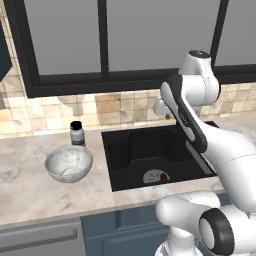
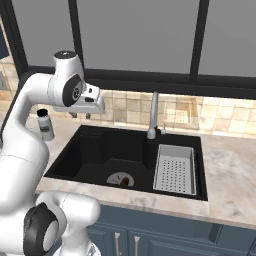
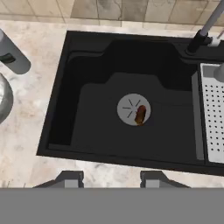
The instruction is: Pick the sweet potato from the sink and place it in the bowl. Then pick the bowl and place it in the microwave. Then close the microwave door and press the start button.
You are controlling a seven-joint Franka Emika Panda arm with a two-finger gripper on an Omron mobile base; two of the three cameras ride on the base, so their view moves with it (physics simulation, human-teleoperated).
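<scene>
The sweet potato (image 3: 140, 115) is a small reddish-brown lump on the round grey drain at the bottom of the black sink (image 3: 94, 83). It also shows on the drain as the sweet potato (image 1: 163, 176) (image 2: 125, 180). The grey-white marbled bowl (image 1: 69, 163) stands empty on the counter, left of the sink (image 1: 120, 150). My gripper (image 2: 81, 115) hangs high above the sink's left part, pointing down. Its jaws stand apart with nothing between them, and the gripper (image 3: 111, 179) looks straight down at the basin. The microwave and its door are out of view.
A small black-capped grey bottle (image 1: 76, 133) stands against the tiled wall behind the bowl. A curved metal faucet (image 2: 153, 115) rises at the sink's back rim. A perforated grey tray (image 2: 174, 169) fills the sink's right part. Dark-framed windows run above the backsplash.
</scene>
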